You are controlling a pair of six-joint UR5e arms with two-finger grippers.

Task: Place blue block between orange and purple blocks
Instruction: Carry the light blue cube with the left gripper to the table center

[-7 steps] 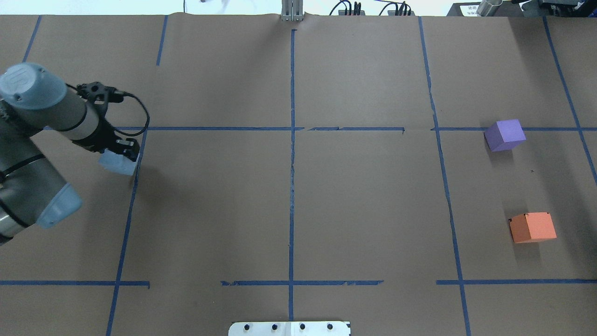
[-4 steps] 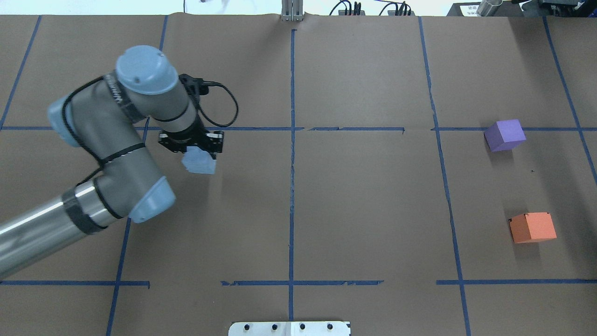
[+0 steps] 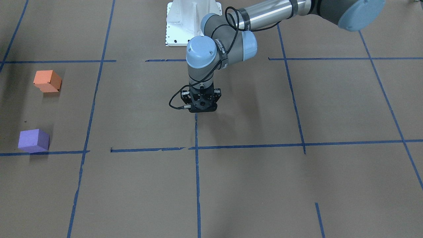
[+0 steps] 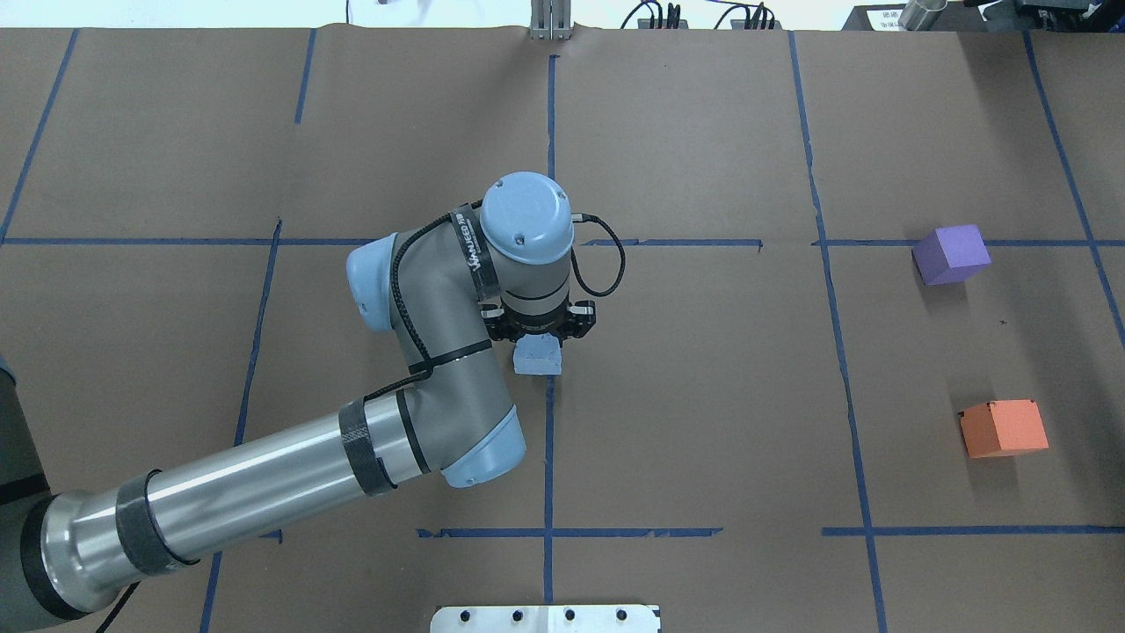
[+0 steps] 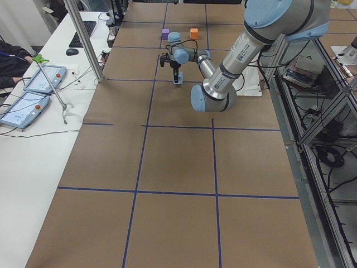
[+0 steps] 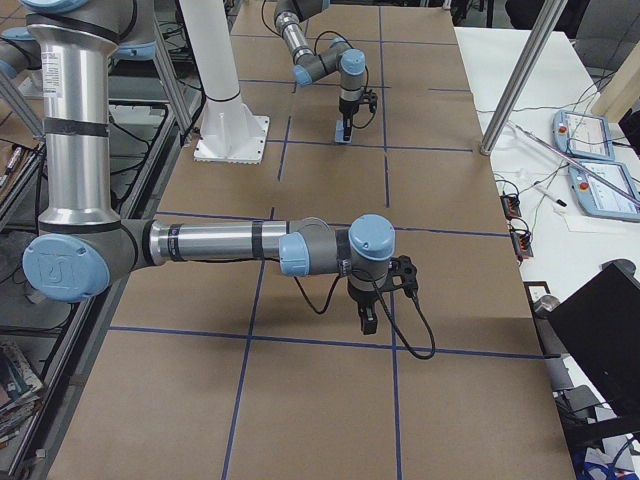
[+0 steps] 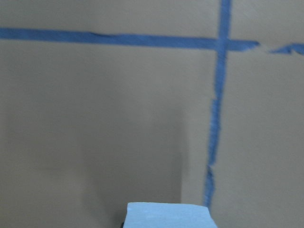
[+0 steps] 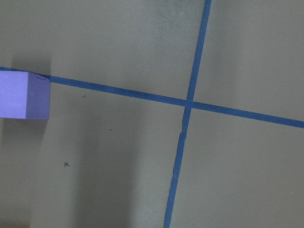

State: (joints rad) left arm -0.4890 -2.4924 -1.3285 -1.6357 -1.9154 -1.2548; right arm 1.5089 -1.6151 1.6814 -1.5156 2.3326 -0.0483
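My left gripper (image 4: 538, 345) is shut on the light blue block (image 4: 538, 359) and holds it over the table's centre tape line. The block also shows at the bottom of the left wrist view (image 7: 168, 214). In the front view the gripper (image 3: 202, 108) hides it. The purple block (image 4: 951, 254) and the orange block (image 4: 1004, 428) sit far to the right, apart from each other, purple farther from me. The purple block shows at the left edge of the right wrist view (image 8: 23, 95). My right gripper (image 6: 367, 322) shows only in the exterior right view; I cannot tell whether it is open or shut.
Blue tape lines (image 4: 551, 158) divide the brown paper table into a grid. The white robot base plate (image 4: 545, 619) is at the near edge. A side table with tablets (image 5: 33, 89) stands beyond the table's far edge.
My left arm has swung right with the blue block, from the table's left side to the centre line. The purple and orange blocks have not moved.
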